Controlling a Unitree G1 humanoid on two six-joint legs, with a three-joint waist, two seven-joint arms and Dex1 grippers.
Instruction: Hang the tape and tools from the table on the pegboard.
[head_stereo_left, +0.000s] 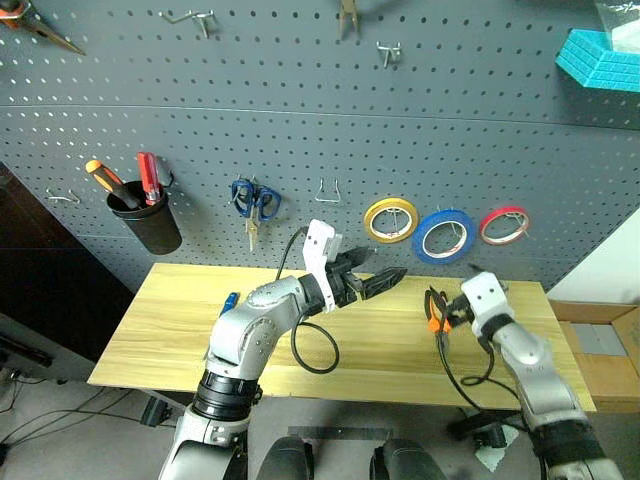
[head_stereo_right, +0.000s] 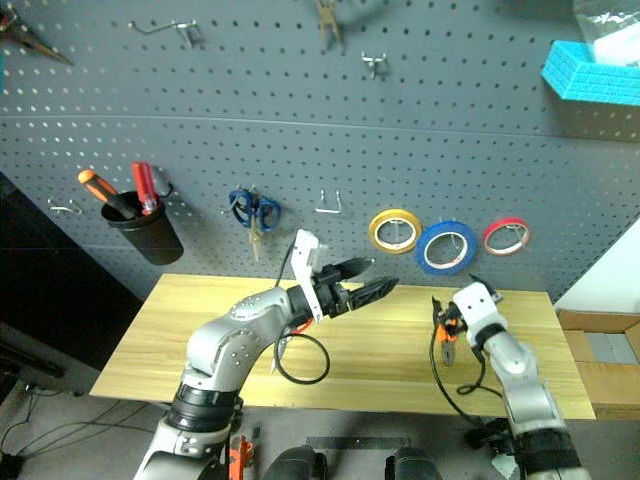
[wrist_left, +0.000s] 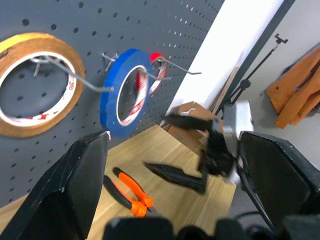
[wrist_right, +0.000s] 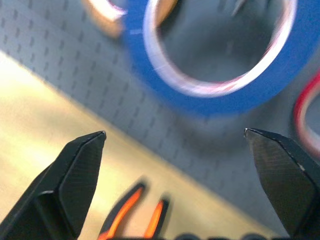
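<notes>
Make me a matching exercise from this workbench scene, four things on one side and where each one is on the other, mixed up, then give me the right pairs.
Things:
1. blue tape ring
2. orange-handled pliers
3. blue-handled scissors
4. black cup

Places:
A. lying on the wooden table near the right gripper
B. hanging on the pegboard with screwdrivers standing in it
C. on a pegboard hook between the yellow ring and the red ring
D. on a pegboard hook, left of the yellow ring

Pairs: 1-C, 2-A, 3-D, 4-B
</notes>
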